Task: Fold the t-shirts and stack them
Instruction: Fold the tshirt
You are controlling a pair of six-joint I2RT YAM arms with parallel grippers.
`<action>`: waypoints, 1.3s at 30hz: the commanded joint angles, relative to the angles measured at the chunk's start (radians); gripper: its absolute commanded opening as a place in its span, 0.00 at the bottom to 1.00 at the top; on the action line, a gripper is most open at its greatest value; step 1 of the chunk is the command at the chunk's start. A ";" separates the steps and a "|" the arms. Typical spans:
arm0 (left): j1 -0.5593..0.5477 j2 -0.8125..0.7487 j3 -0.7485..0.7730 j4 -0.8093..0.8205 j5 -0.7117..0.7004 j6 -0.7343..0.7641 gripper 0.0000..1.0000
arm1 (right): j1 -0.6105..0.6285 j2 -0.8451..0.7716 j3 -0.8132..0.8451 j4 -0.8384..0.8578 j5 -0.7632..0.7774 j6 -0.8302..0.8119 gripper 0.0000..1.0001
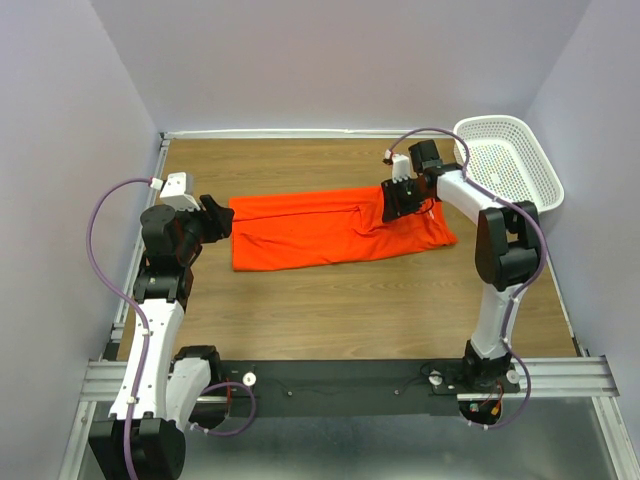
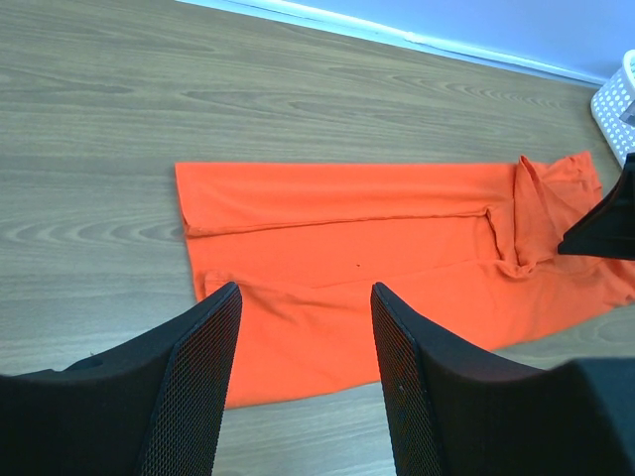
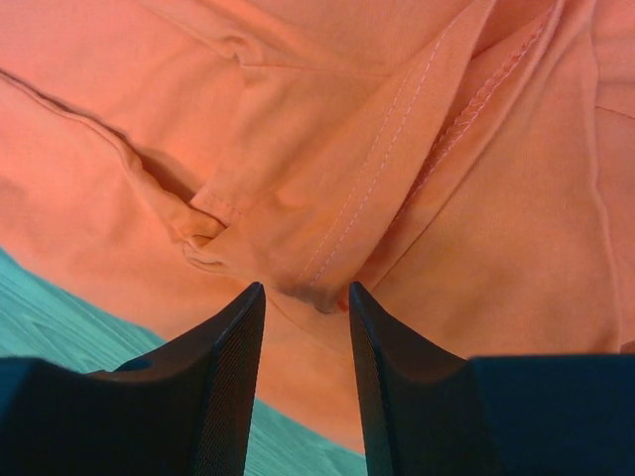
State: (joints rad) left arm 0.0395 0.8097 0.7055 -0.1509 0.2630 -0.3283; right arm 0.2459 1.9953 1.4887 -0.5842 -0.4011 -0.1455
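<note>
The orange-red t-shirt lies on the wooden table, folded lengthwise into a long band with a sleeve folded over near its right end. My left gripper is open and empty, just left of the shirt's left edge; in the left wrist view the shirt lies ahead of its fingers. My right gripper is low over the shirt's right part. In the right wrist view its jaws stand apart, with a stitched fold corner of the shirt at the tips.
A white perforated basket stands at the back right corner, also seen in the left wrist view. Grey walls enclose the table on three sides. A metal rail runs along the near edge.
</note>
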 commanded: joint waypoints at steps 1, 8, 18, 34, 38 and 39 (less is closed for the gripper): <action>-0.003 -0.015 -0.012 0.025 0.021 0.011 0.63 | 0.001 0.023 -0.008 0.023 0.013 0.017 0.44; -0.003 -0.014 -0.012 0.025 0.021 0.012 0.63 | 0.003 0.042 0.001 0.021 -0.034 0.034 0.31; -0.003 -0.007 -0.011 0.024 0.018 0.012 0.63 | 0.016 0.114 0.165 -0.002 -0.126 0.064 0.01; -0.003 0.005 -0.015 0.025 0.018 0.012 0.63 | 0.082 0.254 0.502 -0.003 -0.139 0.013 0.72; -0.004 0.028 -0.018 0.031 0.030 0.006 0.63 | 0.078 0.007 0.234 -0.003 -0.136 -0.193 0.72; -0.004 0.035 -0.015 0.031 0.036 0.006 0.63 | 0.075 -0.033 0.193 0.000 -0.087 -0.204 0.70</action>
State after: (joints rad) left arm 0.0391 0.8276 0.7044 -0.1410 0.2649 -0.3260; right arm 0.3317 2.1853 1.8256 -0.5755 -0.5556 -0.1616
